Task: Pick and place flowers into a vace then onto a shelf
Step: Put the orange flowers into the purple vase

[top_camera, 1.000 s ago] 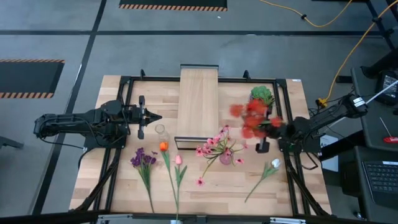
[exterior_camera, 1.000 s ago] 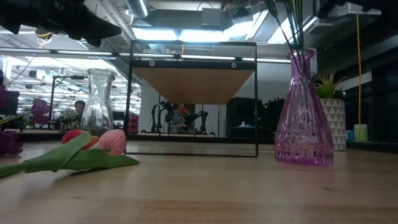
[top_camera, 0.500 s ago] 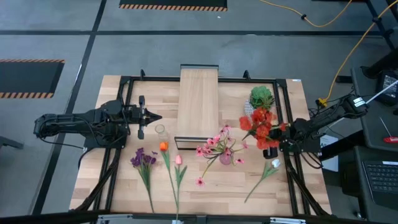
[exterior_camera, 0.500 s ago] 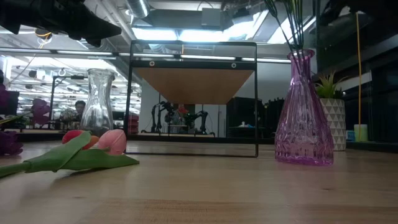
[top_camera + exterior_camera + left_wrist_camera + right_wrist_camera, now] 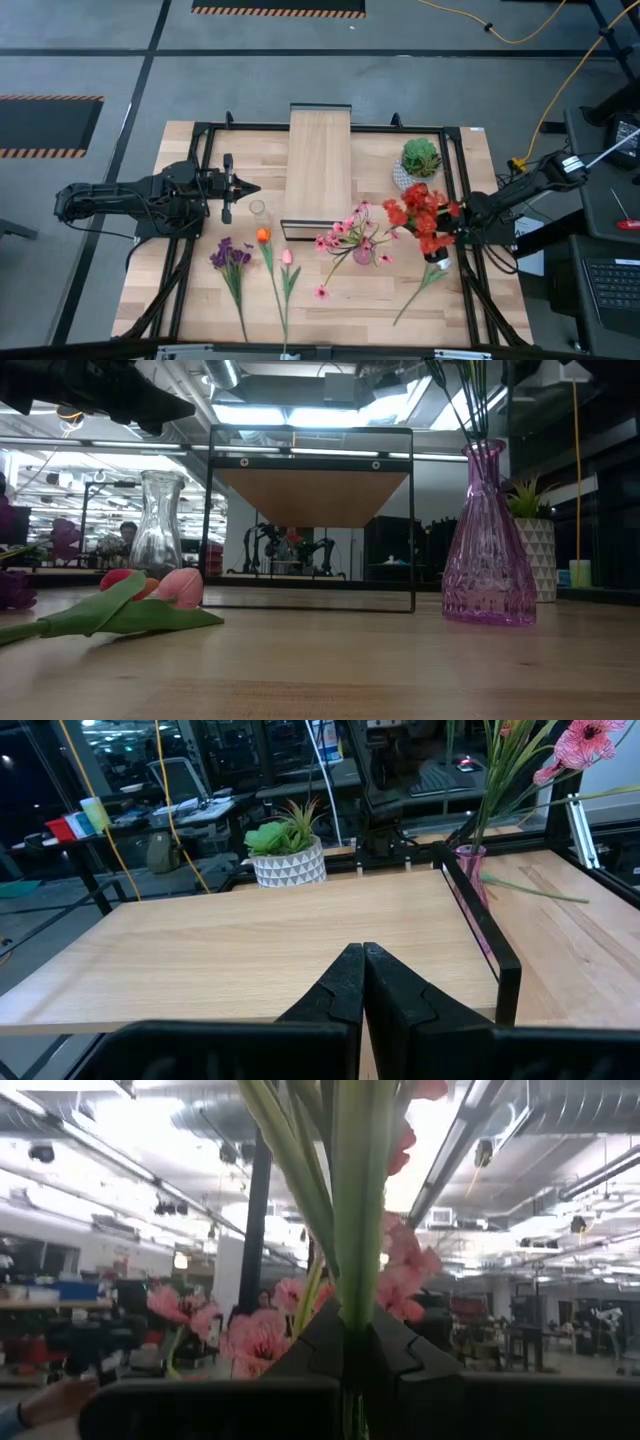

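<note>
Surface clutter sits close beside the right end effector [image 5: 440, 240] (clamped on red blooms [image 5: 422, 215]), so swinging could topple the purple vase [image 5: 488, 540].

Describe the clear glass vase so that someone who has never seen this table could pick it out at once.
Start at the long light-wood shelf in the middle of the table. At its near left corner stands the clear glass vase, just ahead of the left gripper. Unlike the purple vase on the shelf's other side, it is colourless and holds no flowers.
</note>
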Robot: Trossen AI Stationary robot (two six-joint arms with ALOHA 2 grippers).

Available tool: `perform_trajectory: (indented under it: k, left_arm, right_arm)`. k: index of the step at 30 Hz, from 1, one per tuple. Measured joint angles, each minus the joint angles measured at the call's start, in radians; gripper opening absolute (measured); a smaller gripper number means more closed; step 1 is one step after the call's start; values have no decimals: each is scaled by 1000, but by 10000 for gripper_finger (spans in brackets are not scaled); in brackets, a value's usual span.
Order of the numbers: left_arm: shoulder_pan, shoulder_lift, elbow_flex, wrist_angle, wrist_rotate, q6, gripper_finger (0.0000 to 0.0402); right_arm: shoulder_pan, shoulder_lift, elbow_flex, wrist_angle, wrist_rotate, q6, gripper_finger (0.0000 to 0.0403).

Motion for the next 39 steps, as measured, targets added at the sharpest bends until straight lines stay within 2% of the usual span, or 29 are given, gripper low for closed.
perform_trajectory:
  k: [7,19,39]
  left_arm:
    - [0,0,0,0,0,0,4]
    - [0,0,0,0,0,0,4]
    - [0,0,0,0,0,0,4]
  right_arm:
    - [0,133,1,175,-45,16,9]
    - [0,272,102,179,-97,15,9]
    - [0,317,100,163,-35,13,10]
